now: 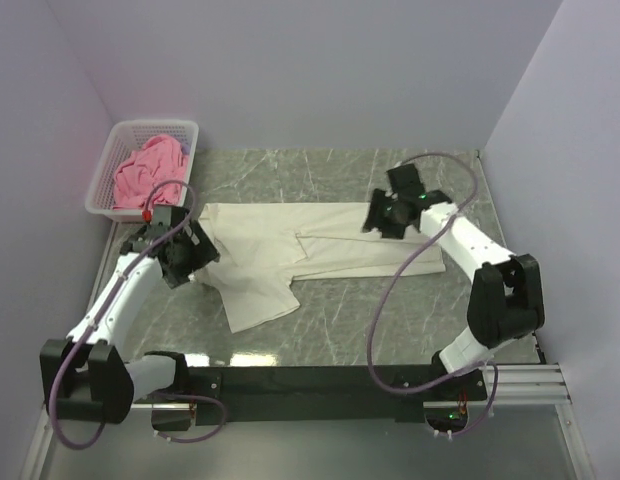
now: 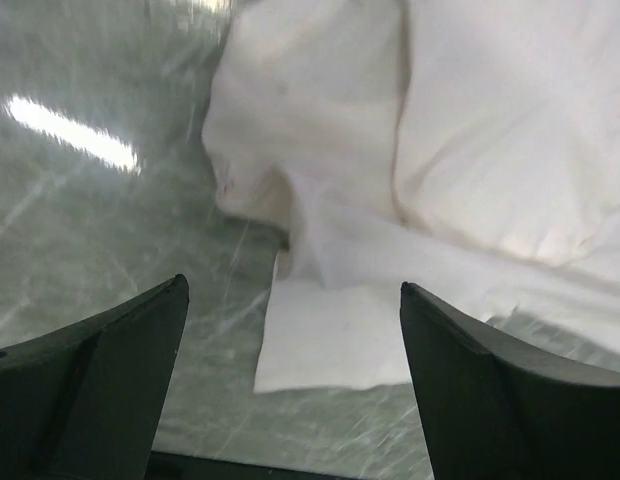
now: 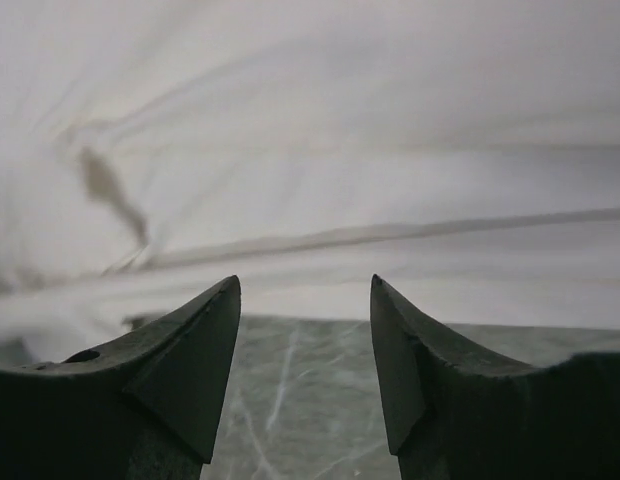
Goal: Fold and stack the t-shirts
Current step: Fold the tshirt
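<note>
Top external view is showing the cream t-shirt [image 1: 290,250] lying spread out on the counter [image 1: 370,320], reaching from the left tool [image 1: 185,250] across to the right tool [image 1: 390,212]. The left tool is hanging over the shirt's left end and the right tool is hanging over its right end. One flap of the shirt is sticking out toward the arm bases, just beside the left tool. The pink t-shirt [image 1: 150,172] is lying bunched up in the white basket [image 1: 155,124], past the left tool and near the back wall. Left wrist view is showing the left tool [image 2: 292,285] standing wide open, with its two dark fingers [image 2: 120,350] far apart and nothing pinched between them. The cream t-shirt [image 2: 490,130] is lying rumpled just ahead of the tips, with a flat corner of cloth sitting between them, and the green counter [image 2: 90,230] is showing off to the tool's left. Right wrist view is showing the right tool [image 3: 305,280] open too, but not as wide, and it is holding nothing. The cream t-shirt [image 3: 340,130] is filling the space just ahead of its tips, and bare counter [image 3: 300,390] is showing below, between the fingers.
</note>
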`<control>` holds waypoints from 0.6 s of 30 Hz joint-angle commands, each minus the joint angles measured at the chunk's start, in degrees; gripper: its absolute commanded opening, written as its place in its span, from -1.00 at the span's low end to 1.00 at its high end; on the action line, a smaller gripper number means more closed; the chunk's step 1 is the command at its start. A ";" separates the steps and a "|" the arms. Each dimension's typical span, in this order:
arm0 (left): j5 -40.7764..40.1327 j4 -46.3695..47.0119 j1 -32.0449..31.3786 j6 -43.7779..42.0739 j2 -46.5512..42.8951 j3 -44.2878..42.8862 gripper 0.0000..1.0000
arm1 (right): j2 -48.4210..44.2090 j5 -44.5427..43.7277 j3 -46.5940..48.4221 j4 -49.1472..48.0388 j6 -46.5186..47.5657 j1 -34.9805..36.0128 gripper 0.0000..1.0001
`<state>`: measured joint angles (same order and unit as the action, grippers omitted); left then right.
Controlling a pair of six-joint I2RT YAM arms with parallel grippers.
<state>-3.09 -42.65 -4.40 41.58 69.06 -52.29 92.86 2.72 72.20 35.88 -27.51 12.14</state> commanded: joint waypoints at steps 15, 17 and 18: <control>5.73 4.42 -15.98 10.89 -1.57 18.54 0.52 | 9.34 16.53 -7.26 -16.90 -11.96 34.44 0.18; 5.90 5.39 -16.86 10.98 0.63 18.63 0.47 | 10.49 15.65 -6.38 -16.37 -12.22 35.40 0.17; 5.91 5.65 -17.13 10.98 1.34 18.72 0.47 | 11.28 14.95 -6.20 -16.28 -12.22 35.58 0.16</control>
<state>1.96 -39.79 -20.51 51.09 68.51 -34.00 103.39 18.94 62.78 20.95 -38.33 47.22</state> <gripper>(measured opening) 0.738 0.586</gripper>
